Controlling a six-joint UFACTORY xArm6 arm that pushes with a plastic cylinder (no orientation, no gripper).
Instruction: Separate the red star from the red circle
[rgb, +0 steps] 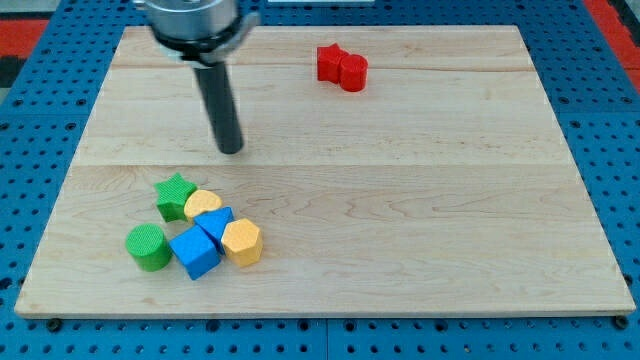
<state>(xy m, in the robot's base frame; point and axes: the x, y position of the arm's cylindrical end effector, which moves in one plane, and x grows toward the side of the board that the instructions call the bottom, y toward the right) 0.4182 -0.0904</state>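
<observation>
The red star (328, 61) and the red circle (353, 72) sit touching each other near the view's top, right of centre, the star on the left. My tip (231, 150) rests on the board well to the left of and below them, apart from both. It stands just above the cluster of blocks at the view's lower left, not touching any.
A cluster lies at the lower left: a green star (175, 196), a yellow block (203, 205), a blue block (215, 225), a blue cube (194, 254), a yellow hexagon (242, 242) and a green circle (149, 247). The wooden board (420, 200) sits on a blue pegboard.
</observation>
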